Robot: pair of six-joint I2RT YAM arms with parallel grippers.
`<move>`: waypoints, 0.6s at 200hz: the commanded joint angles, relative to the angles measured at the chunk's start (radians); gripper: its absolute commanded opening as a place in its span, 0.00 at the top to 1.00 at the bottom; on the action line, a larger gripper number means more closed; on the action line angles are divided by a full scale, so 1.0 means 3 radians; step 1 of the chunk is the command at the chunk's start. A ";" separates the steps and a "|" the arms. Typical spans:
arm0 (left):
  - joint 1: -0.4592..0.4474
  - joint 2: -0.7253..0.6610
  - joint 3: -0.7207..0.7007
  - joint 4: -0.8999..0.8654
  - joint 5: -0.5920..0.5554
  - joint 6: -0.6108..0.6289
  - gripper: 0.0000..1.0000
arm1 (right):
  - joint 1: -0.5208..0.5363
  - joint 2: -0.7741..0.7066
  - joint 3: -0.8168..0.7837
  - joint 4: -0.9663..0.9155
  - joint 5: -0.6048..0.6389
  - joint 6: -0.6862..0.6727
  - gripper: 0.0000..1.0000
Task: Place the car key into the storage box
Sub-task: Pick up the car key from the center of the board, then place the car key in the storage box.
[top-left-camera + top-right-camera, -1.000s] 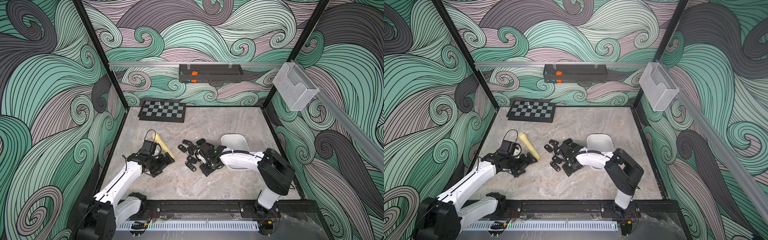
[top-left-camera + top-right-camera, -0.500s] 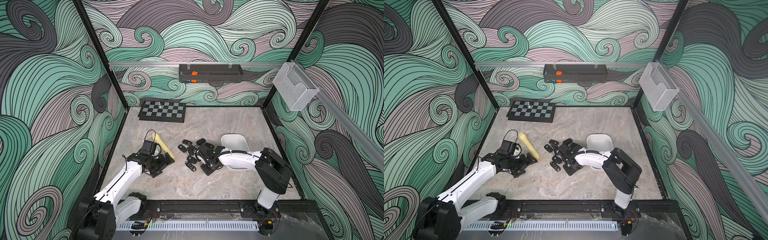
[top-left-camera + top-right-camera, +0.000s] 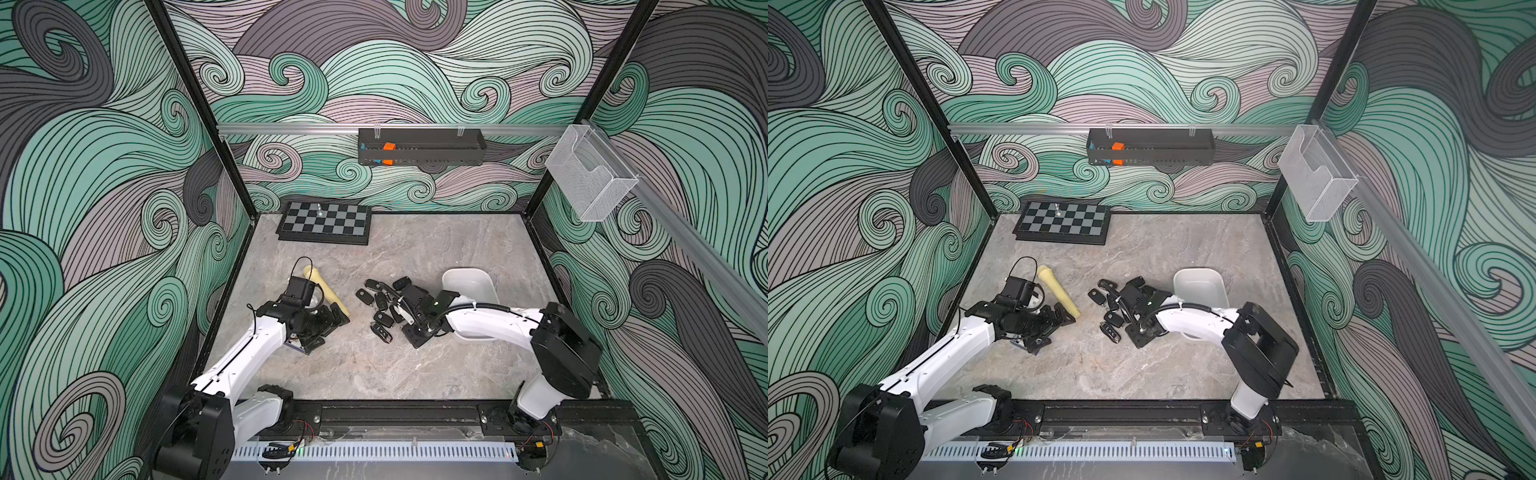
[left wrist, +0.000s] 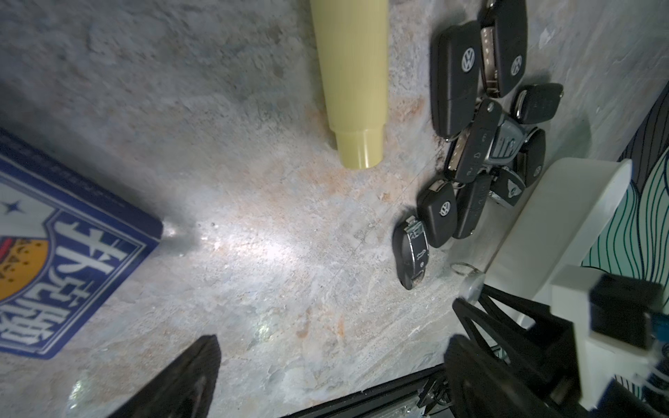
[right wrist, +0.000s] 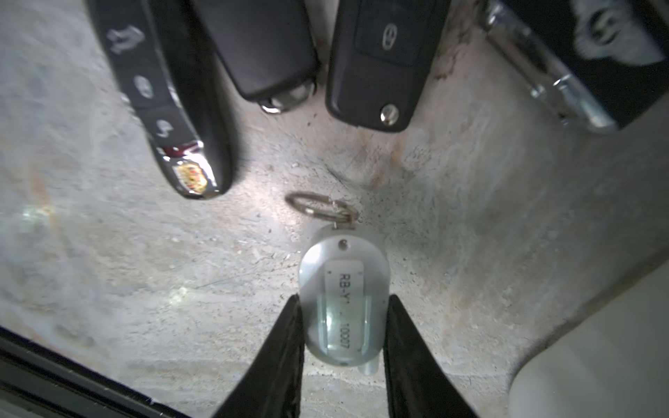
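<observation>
Presently the right hand (image 5: 344,300) stands narrowed around a clear oval car key. Its two fingers (image 5: 286,343) appear to bear on the key's long edges, low over the counter (image 5: 144,289), and nothing else is in its hold. The key's split ring (image 5: 318,206) lies flat just ahead and shows no other key on it. Just beyond the ring lie the other car keys (image 3: 380,300), a loose cluster of black fobs, some overlapping, all on the counter. None shows in the storage box (image 3: 469,286), which sits just beside the cluster, its near end under the right arm. Hazard: the fingers bear on smooth plastic near one end of the key, which may pivot or slip out. Hazard: a sweep toward the box may clip the nearest fobs or the box wall. The left hand (image 3: 326,328) is spread wide, empty, and well apart from the keys.
</observation>
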 commanded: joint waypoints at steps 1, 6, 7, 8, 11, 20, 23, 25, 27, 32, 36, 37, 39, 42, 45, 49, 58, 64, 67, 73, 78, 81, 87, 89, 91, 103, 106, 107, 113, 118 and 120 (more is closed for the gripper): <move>-0.0025 0.0087 0.0179 0.0021 -0.0011 0.0033 0.02 | -0.0011 -0.0314 -0.0007 -0.0074 -0.0022 0.0008 0.71; -0.0026 0.0112 0.0195 0.0027 -0.0007 0.0033 0.02 | -0.0028 -0.0372 -0.0008 -0.0081 -0.0014 0.0016 0.71; -0.0026 0.0118 0.0196 0.0030 -0.0008 0.0033 0.02 | -0.0030 -0.0387 -0.0010 -0.0086 -0.0011 0.0018 0.71; -0.0026 0.0123 0.0201 0.0031 -0.0003 0.0035 0.02 | -0.0031 -0.0400 -0.0009 -0.0089 -0.0008 0.0018 0.71; -0.0028 0.0134 0.0214 0.0036 0.0005 0.0037 0.03 | -0.0039 -0.0431 -0.0008 -0.0097 0.0005 0.0022 0.71; -0.0031 0.0177 0.0254 0.0053 0.0019 0.0038 0.03 | -0.0075 -0.0550 -0.0008 -0.0122 0.0042 0.0029 0.71; -0.0033 0.0194 0.0265 0.0059 0.0024 0.0040 0.02 | -0.0088 -0.0587 -0.0008 -0.0130 0.0057 0.0029 0.71; -0.0035 0.0201 0.0274 0.0058 0.0026 0.0041 0.03 | -0.0097 -0.0611 -0.0012 -0.0134 0.0068 0.0024 0.71; -0.0040 0.0211 0.0280 0.0062 0.0029 0.0042 0.03 | -0.0109 -0.0638 -0.0013 -0.0138 0.0073 0.0024 0.71; -0.0044 0.0234 0.0306 0.0071 0.0035 0.0043 0.03 | -0.0134 -0.0698 -0.0013 -0.0147 0.0099 0.0015 0.70; -0.0049 0.0248 0.0322 0.0080 0.0037 0.0043 0.02 | -0.0164 -0.0748 -0.0016 -0.0159 0.0115 0.0007 0.70; -0.0048 0.0249 0.0323 0.0082 0.0037 0.0043 0.02 | -0.0169 -0.0762 -0.0014 -0.0164 0.0119 0.0005 0.70; -0.0049 0.0258 0.0326 0.0087 0.0040 0.0045 0.02 | -0.0187 -0.0783 -0.0010 -0.0169 0.0127 -0.0001 0.70; -0.0054 0.0271 0.0337 0.0091 0.0041 0.0044 0.02 | -0.0212 -0.0817 -0.0010 -0.0176 0.0143 -0.0007 0.70; -0.0056 0.0279 0.0346 0.0102 0.0042 0.0046 0.03 | -0.0238 -0.0852 -0.0011 -0.0188 0.0153 -0.0009 0.70; -0.0060 0.0293 0.0350 0.0111 0.0047 0.0046 0.03 | -0.0276 -0.0898 -0.0005 -0.0197 0.0169 -0.0021 0.70; -0.0068 0.0309 0.0365 0.0134 0.0046 0.0046 0.03 | -0.0380 -0.0996 -0.0010 -0.0207 0.0191 -0.0042 0.69; -0.0073 0.0321 0.0370 0.0144 0.0051 0.0048 0.02 | -0.0463 -0.1059 -0.0008 -0.0205 0.0195 -0.0052 0.69; -0.0079 0.0323 0.0367 0.0151 0.0048 0.0048 0.03 | -0.0509 -0.1086 -0.0013 -0.0203 0.0192 -0.0052 0.68; -0.0086 0.0328 0.0369 0.0164 0.0046 0.0048 0.03 | -0.0604 -0.1128 -0.0006 -0.0204 0.0185 -0.0058 0.68; -0.0092 0.0335 0.0363 0.0183 0.0047 0.0048 0.02 | -0.0687 -0.1154 -0.0002 -0.0204 0.0185 -0.0070 0.67; -0.0092 0.0337 0.0353 0.0189 0.0043 0.0048 0.03 | -0.0730 -0.1163 0.0005 -0.0204 0.0183 -0.0078 0.67; -0.0093 0.0336 0.0339 0.0200 0.0040 0.0048 0.03 | -0.0828 -0.1171 0.0015 -0.0201 0.0184 -0.0102 0.67; -0.0097 0.0333 0.0336 0.0204 0.0039 0.0048 0.02 | -0.0856 -0.1174 0.0021 -0.0202 0.0188 -0.0106 0.67; -0.0099 0.0329 0.0328 0.0208 0.0041 0.0048 0.03 | -0.0890 -0.1172 0.0029 -0.0201 0.0190 -0.0114 0.67; -0.0102 0.0322 0.0293 0.0223 0.0042 0.0051 0.03 | -0.1052 -0.1138 0.0060 -0.0203 0.0205 -0.0153 0.67; -0.0103 0.0318 0.0286 0.0228 0.0038 0.0052 0.02 | -0.1090 -0.1124 0.0070 -0.0203 0.0210 -0.0163 0.67; -0.0103 0.0315 0.0285 0.0227 0.0040 0.0053 0.03 | -0.1103 -0.1116 0.0072 -0.0201 0.0213 -0.0167 0.67; -0.0106 0.0299 0.0264 0.0231 0.0042 0.0058 0.03 | -0.1172 -0.1078 0.0091 -0.0200 0.0230 -0.0180 0.67; -0.0108 0.0284 0.0246 0.0232 0.0042 0.0068 0.02 | -0.1235 -0.1039 0.0101 -0.0201 0.0230 -0.0185 0.67; -0.0108 0.0282 0.0240 0.0229 0.0042 0.0072 0.02 | -0.1255 -0.1017 0.0109 -0.0202 0.0230 -0.0185 0.67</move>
